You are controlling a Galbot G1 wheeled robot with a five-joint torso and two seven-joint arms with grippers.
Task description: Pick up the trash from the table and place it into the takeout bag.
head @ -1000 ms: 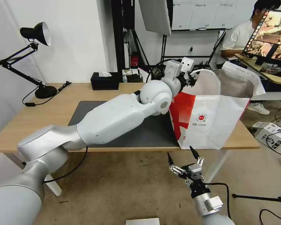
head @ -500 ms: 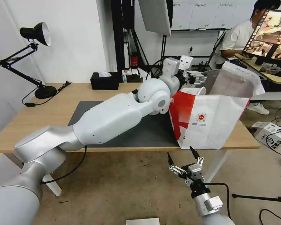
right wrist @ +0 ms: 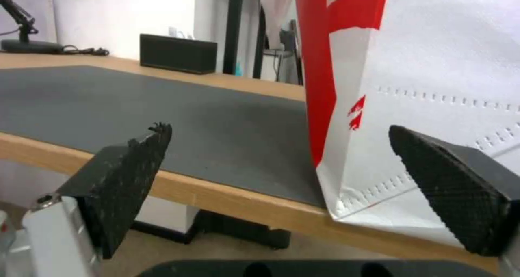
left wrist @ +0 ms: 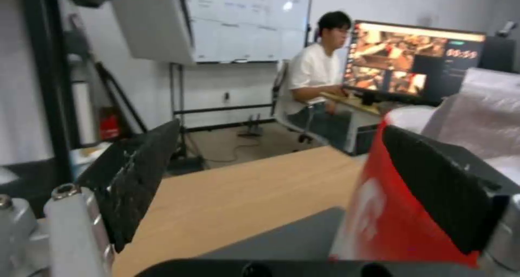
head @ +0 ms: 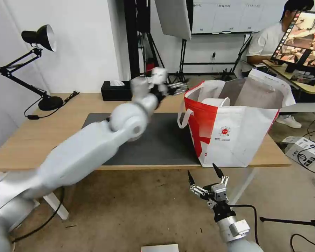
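The takeout bag (head: 234, 136) stands upright with its mouth open on the right end of the table (head: 52, 122), its red side (left wrist: 379, 224) toward the dark mat (head: 164, 140). The trash is hidden; a white curved piece (head: 216, 102) shows inside the bag's mouth and I cannot tell what it is. My left gripper (head: 175, 87) is open and holds nothing, in the air over the mat's far edge, left of the bag (right wrist: 422, 86). Open too, my right gripper (head: 202, 173) is held just above the table's height, in front of the bag's near corner.
A black tissue box (head: 117, 90) sits at the table's back edge. A black desk lamp (head: 38, 38) stands at the far left. A second desk with a monitor (head: 304, 38) is behind the bag. Cables and a box (head: 304, 148) lie on the floor at right.
My left arm has swung left, away from the bag's mouth and back over the mat, with its gripper open. The bag's left handle has come into view. The right arm has not moved.
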